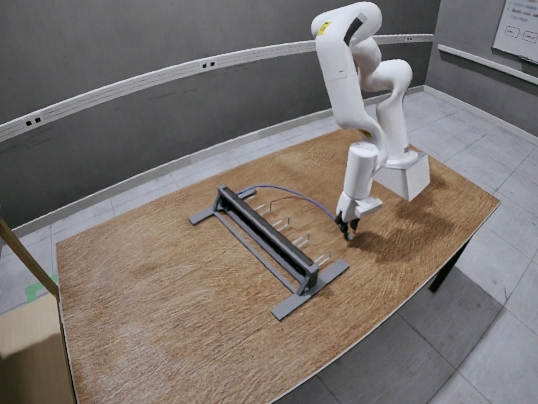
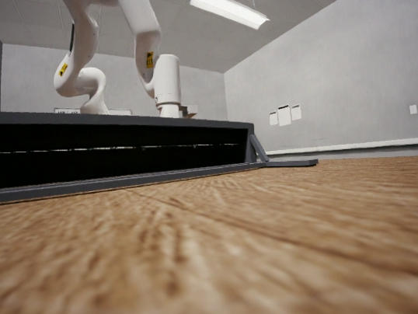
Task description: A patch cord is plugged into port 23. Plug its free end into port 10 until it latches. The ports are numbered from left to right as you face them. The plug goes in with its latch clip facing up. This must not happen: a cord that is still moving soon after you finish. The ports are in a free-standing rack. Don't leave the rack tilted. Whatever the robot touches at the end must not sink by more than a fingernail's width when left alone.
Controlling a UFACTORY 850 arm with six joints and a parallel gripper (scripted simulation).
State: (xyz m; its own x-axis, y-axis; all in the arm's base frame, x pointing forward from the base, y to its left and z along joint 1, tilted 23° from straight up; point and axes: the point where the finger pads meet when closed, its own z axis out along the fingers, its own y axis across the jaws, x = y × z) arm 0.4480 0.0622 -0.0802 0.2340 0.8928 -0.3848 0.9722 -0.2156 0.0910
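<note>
The dark grey rack (image 1: 267,237) stands level on the wooden table, on two flat feet. It fills the left of the low view (image 2: 124,149). A blue-grey patch cord (image 1: 290,192) leaves the rack's far end and arcs over the table to its free plug (image 1: 349,236), which lies on the table behind the rack. My gripper (image 1: 347,231) points straight down right over that plug, with its fingertips at table height on either side of it. The fingers stand partly open and do not grip. In the low view the rack hides the gripper; only the wrist (image 2: 168,89) shows.
Several thin wire brackets (image 1: 287,222) stick out from the rack's back side, between rack and gripper. The robot's base (image 1: 407,175) sits at the table's far right. A wooden chair (image 1: 27,350) is beside the table at the left.
</note>
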